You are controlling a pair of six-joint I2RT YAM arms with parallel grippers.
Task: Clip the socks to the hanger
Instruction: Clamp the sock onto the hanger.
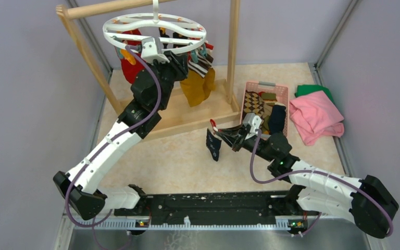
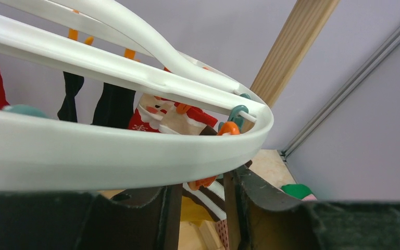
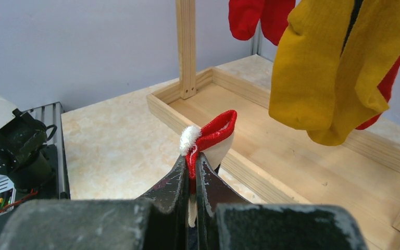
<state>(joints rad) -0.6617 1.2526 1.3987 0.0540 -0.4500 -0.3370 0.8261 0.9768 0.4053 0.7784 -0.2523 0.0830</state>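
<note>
The white ring hanger (image 1: 109,34) hangs from the wooden rack, with red (image 1: 130,67), mustard (image 1: 198,86) and striped (image 1: 200,62) socks clipped under it. My left gripper (image 1: 187,58) is raised to the ring's near rim (image 2: 109,151). Its fingers stand apart on either side of an orange clip (image 2: 203,182), with a gap showing beside the clip. My right gripper (image 1: 217,128) is well above the table, shut on the red, white-trimmed cuff (image 3: 216,130) of a dark sock (image 1: 213,146) that dangles below it.
A pink basket (image 1: 265,86) at the right holds argyle (image 1: 252,104) and navy (image 1: 277,117) socks. Pink cloth (image 1: 315,117) and green cloth (image 1: 312,89) lie beyond it. The rack's wooden base tray (image 1: 198,117) and uprights (image 1: 234,47) stand between the arms and the back wall.
</note>
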